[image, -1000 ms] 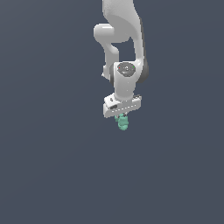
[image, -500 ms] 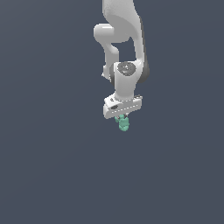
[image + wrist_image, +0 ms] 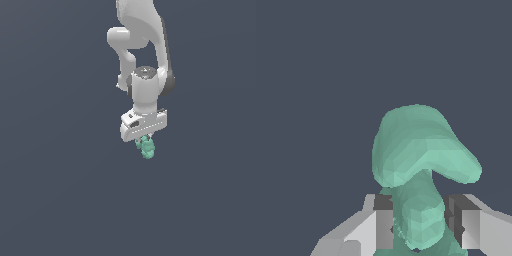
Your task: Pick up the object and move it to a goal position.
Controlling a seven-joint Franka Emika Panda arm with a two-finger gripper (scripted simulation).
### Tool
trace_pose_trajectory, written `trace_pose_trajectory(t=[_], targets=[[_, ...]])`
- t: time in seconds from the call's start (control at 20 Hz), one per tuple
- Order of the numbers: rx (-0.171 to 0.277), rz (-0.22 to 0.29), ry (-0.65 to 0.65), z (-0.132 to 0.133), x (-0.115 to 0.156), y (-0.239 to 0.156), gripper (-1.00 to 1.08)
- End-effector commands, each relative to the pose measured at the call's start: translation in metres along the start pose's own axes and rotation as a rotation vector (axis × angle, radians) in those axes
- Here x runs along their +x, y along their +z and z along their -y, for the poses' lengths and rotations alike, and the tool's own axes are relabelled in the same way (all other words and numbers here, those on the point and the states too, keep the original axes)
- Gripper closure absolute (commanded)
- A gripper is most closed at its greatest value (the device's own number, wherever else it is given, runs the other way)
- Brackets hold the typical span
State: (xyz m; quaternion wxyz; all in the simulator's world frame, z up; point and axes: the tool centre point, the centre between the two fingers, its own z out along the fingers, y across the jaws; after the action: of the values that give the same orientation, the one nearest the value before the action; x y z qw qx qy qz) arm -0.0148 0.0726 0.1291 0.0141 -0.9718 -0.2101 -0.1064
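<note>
Grip: my white-grey arm's fingers are closed on the small matte mint-green lumpy object, narrow lower lobe between the pads.
Object position: hanging just under the gripper, clear of any surface.
Step in hand: carrying to goal; I judge slow, level travel best.
Exterior view: lower part of the arm, object plainly visible.
Wrist view: bulbous lobe protruding beyond the pads; no goal marker visible.
</note>
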Motion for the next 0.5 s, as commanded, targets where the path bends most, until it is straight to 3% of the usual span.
trace_pose_trajectory(t=[0.0, 0.45], targets=[[-0.004, -0.07, -0.027, -0.002, 0.023, -0.009, 1.08], [-0.015, -0.332, -0.129, -0.003, 0.1, -0.058, 1.08]])
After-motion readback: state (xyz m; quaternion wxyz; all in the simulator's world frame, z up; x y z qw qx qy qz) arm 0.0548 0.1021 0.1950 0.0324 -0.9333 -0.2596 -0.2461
